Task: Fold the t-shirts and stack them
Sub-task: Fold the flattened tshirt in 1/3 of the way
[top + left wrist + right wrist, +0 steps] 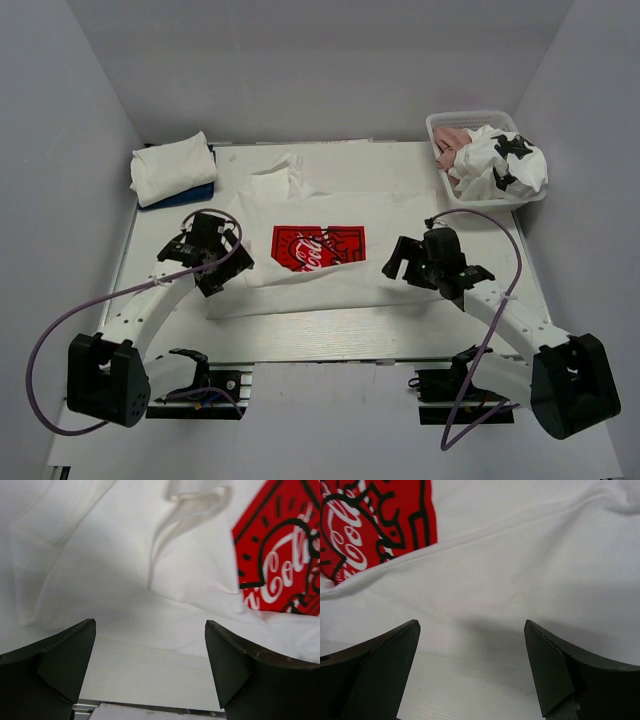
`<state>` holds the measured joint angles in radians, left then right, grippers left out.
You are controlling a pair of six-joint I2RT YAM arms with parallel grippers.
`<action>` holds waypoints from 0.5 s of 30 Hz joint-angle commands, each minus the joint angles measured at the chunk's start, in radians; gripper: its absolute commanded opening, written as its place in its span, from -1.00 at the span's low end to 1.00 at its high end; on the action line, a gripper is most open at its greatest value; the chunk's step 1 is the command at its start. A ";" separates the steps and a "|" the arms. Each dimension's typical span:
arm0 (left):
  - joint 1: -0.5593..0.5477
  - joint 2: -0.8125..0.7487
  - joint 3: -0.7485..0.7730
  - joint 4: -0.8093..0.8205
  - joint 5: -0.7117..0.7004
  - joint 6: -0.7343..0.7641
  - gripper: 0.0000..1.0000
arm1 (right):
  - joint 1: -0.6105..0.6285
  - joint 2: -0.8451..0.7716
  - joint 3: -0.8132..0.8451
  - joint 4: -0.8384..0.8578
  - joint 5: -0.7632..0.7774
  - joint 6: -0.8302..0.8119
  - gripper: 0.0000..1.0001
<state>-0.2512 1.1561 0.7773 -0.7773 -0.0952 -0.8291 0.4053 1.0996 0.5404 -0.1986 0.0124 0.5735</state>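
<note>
A white t-shirt [330, 290] with a red rectangular chest print [318, 246] lies spread on the table's middle, its lower part folded up over the print's bottom edge. My left gripper [205, 252] is open and empty over the shirt's left edge; the cloth [130, 580] and print [280, 555] show beyond its fingers. My right gripper [425, 262] is open and empty over the shirt's right side, with cloth [530, 570] and print [375, 520] ahead. Folded white [172, 166] and blue [200, 191] tees are stacked at the back left. A dusty-pink tee [450, 145] and a white tee with black patches [505, 165] lie in the basket.
A white lattice basket [440, 122] stands at the back right corner. Grey walls enclose the table on three sides. Bare table [350, 330] lies between the shirt and the arm bases. Purple cables loop from both arms.
</note>
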 commanded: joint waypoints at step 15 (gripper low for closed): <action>-0.068 0.330 0.108 0.184 0.108 0.039 0.64 | -0.005 0.169 0.044 0.134 -0.144 -0.064 0.81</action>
<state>-0.3122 1.4883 0.8425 -0.6331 0.0189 -0.7853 0.4011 1.2716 0.5468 -0.1017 -0.1051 0.5304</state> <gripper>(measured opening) 0.835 0.904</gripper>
